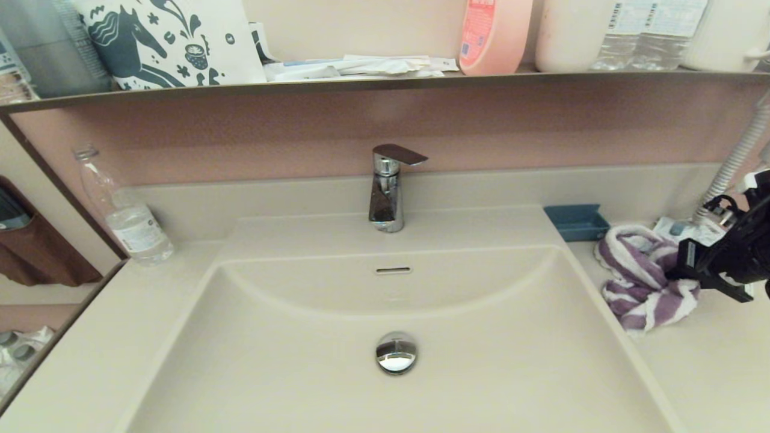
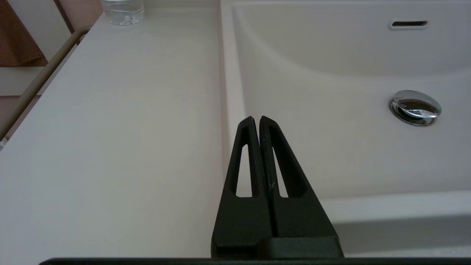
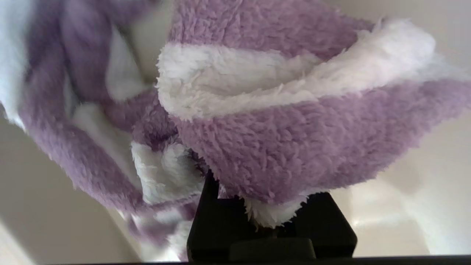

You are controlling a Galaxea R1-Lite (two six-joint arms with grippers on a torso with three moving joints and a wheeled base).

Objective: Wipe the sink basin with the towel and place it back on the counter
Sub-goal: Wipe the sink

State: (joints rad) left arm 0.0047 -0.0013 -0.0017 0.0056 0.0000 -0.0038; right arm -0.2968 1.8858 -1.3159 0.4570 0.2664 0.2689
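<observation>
The left gripper (image 2: pixel 259 119), fingers pressed together and empty, shows only in its wrist view, parked over the sink basin's (image 1: pixel 301 373) near-left rim. At the head view's right edge, the right gripper (image 1: pixel 680 273) appears clamped on the striped towel (image 1: pixel 643 279) heaped on the counter (image 1: pixel 710 367); the fingertips are buried in pile. A thin pinch could slip when lifted. Behind sit the blue tray (image 1: pixel 577 221) and faucet (image 1: pixel 388 189).

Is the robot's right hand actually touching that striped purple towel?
Touching. In the right wrist view the towel is bunched between the right hand, fleece spilling over both black fingers. The head view agrees: the hand meets the cloth's edge on the counter.
</observation>
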